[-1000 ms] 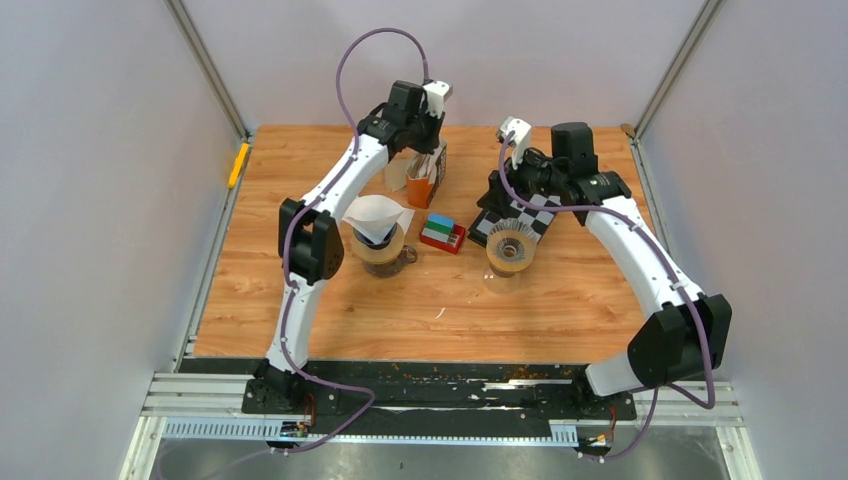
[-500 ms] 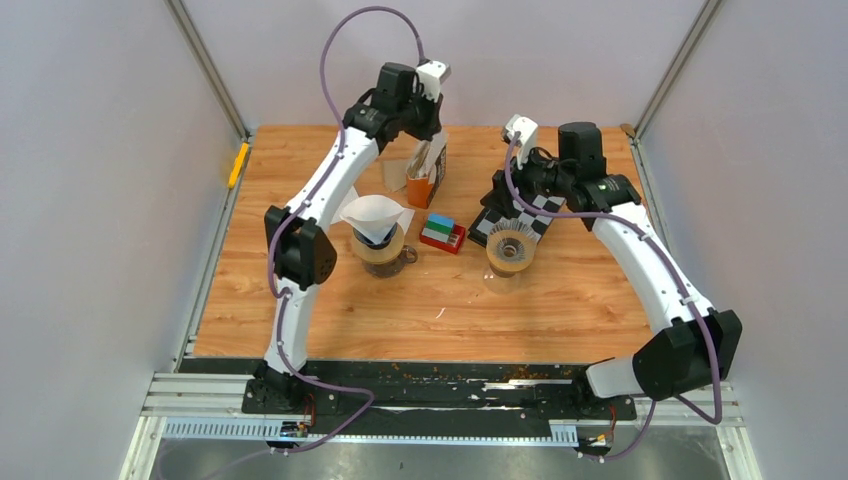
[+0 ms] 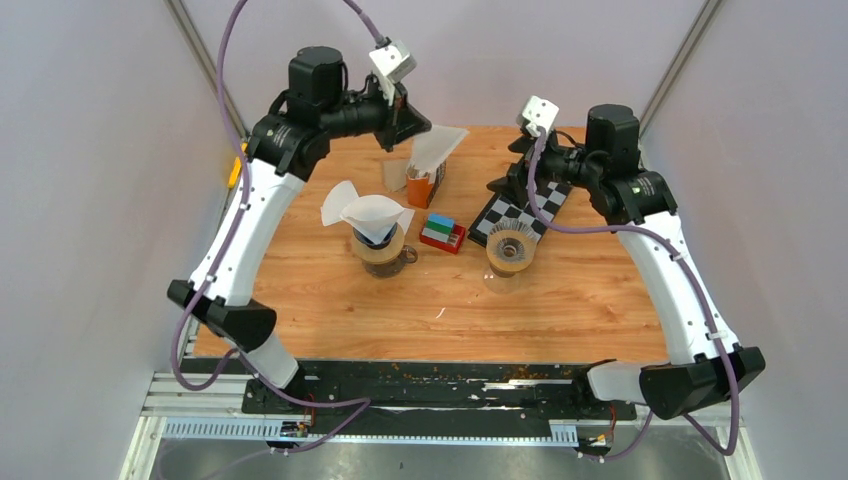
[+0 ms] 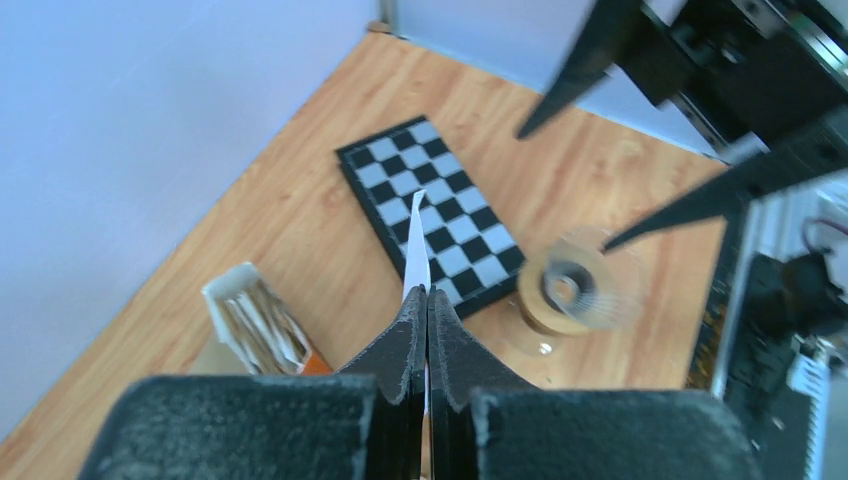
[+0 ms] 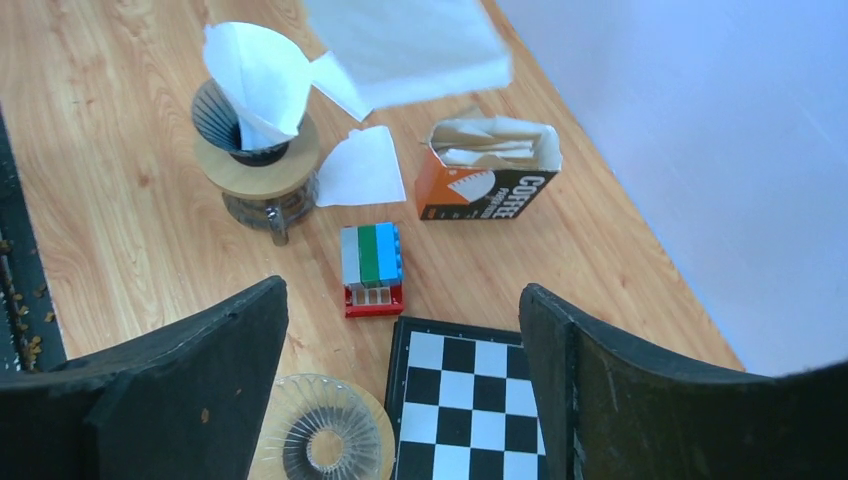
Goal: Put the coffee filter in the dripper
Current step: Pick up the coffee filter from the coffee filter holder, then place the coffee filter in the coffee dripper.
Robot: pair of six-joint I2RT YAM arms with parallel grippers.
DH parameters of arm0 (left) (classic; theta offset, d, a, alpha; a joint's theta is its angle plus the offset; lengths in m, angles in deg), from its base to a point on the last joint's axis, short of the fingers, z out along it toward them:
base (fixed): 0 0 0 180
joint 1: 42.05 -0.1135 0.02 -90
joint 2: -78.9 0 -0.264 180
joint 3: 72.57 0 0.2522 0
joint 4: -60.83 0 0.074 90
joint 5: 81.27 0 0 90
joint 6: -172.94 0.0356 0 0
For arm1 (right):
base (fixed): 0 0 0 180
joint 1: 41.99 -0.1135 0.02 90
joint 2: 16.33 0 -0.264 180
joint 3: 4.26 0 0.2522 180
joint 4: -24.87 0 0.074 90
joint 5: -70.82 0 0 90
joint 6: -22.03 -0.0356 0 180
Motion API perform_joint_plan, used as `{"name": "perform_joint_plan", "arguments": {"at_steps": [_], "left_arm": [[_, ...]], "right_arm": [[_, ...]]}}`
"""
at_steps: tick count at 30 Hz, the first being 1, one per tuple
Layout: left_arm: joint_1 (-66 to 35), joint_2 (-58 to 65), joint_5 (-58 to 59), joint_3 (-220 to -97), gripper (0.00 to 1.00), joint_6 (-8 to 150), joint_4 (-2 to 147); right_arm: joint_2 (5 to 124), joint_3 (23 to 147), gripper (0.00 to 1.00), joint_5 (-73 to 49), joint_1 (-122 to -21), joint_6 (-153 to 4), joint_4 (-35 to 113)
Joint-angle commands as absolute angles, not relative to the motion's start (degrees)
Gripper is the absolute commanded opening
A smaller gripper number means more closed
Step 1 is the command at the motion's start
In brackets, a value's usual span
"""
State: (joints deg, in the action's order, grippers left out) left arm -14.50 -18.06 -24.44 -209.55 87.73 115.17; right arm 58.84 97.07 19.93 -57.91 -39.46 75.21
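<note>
Left tool (image 4: 427, 300) pinching the coffee filter (image 3: 438, 150), upper centre; right tool (image 5: 400, 293) wide, empty. Carry filter over bare dripper (image 3: 511, 247), centre right; lower point-first

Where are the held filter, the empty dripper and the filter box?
held filter (image 3: 438, 150), top view, middle of the white paper.
empty dripper (image 3: 511, 246), top view, ribbed inner cone.
filter box (image 5: 487, 192), right wrist view, orange front face.

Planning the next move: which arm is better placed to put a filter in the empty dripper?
Left: the left claw is shut on a paper filter, held aloft; the right claw is open, empty.
</note>
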Motion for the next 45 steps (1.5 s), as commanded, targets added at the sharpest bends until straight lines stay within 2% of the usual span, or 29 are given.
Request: {"name": "perform_joint_plan", "arguments": {"at_steps": [1,11,15,17,20,22,24,26,29,33,37,41,45], "left_arm": [[-14.1,-12.9,-34.7,-203.7,0.00,91.6,120.2],[-9.2,-2.8,-37.3,-192.4,0.00,96.1,121.2],[-7.4,-2.3,-37.7,-190.6,0.00,95.9,121.0],[-6.8,-2.3,-37.9,-190.3,0.00,95.5,120.9],[-6.7,-2.0,-38.3,-189.1,0.00,93.7,118.9],[-6.7,-1.6,-38.7,-187.2,0.00,91.4,115.9],[-6.7,-1.4,-38.9,-185.9,0.00,89.6,112.9],[-6.7,-1.4,-38.7,-185.7,0.00,89.1,112.1],[-6.7,-0.7,-38.7,-185.3,0.00,89.9,111.2],[-8.8,1.9,-39.2,-183.5,0.29,89.9,108.9],[-15.4,3.1,-45.6,-180.6,0.50,84.7,104.0],[-17.5,5.2,-48.4,-174.4,0.62,84.6,101.0],[-17.4,5.6,-48.3,-170.2,0.65,88.0,101.4]], "right_arm": [[56.7,101.3,0.87,27.6,-58.1,-33.8,79.1],[56.1,101.5,0.88,34.0,-66.5,-28.8,86.3],[56.9,97.9,0.85,34.4,-69.1,-30.0,84.5],[57.9,97.6,0.80,35.1,-69.8,-30.2,84.8],[59.0,97.0,0.69,37.2,-69.9,-31.5,84.6],[59.9,96.6,0.55,38.9,-70.0,-32.6,84.6],[61.0,96.8,0.33,40.6,-70.0,-33.0,85.5],[61.7,97.1,0.03,41.4,-70.0,-33.0,86.7],[61.1,96.4,0.00,41.8,-69.8,-33.1,86.9],[58.1,94.4,0.00,43.4,-68.3,-35.3,84.3],[55.6,93.7,0.00,50.0,-64.4,-38.8,82.8],[53.6,93.0,0.00,54.0,-62.1,-42.1,81.7],[51.8,91.9,0.00,55.6,-61.0,-47.5,77.5]]}}
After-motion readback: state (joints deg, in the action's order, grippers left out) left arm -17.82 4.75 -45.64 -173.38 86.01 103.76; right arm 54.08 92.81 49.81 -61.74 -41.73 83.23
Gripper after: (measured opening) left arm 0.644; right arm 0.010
